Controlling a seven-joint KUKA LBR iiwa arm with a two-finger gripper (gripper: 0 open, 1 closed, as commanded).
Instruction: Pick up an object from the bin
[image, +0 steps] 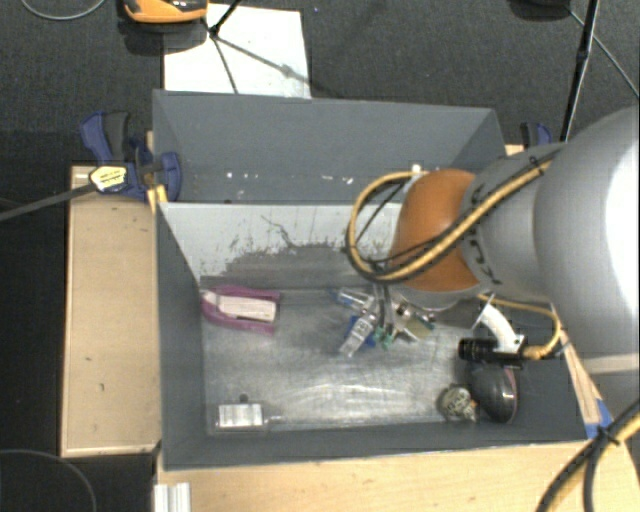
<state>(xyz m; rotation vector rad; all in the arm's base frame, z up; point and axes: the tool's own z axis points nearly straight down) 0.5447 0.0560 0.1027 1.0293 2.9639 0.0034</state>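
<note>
- Grey metal bin (185, 350), scratched floor, a few small things lying apart.
- The gripper (378, 328) hangs low near the bin's middle, under the arm's orange cover.
- Little blue and clear bits (352, 299) lie right at its tip.
- It may be touching them; I cannot tell if it is open or closed.
- A pink packet (240, 308) lies to the left.
- A black mouse (497, 392) lies at the front right.
</note>
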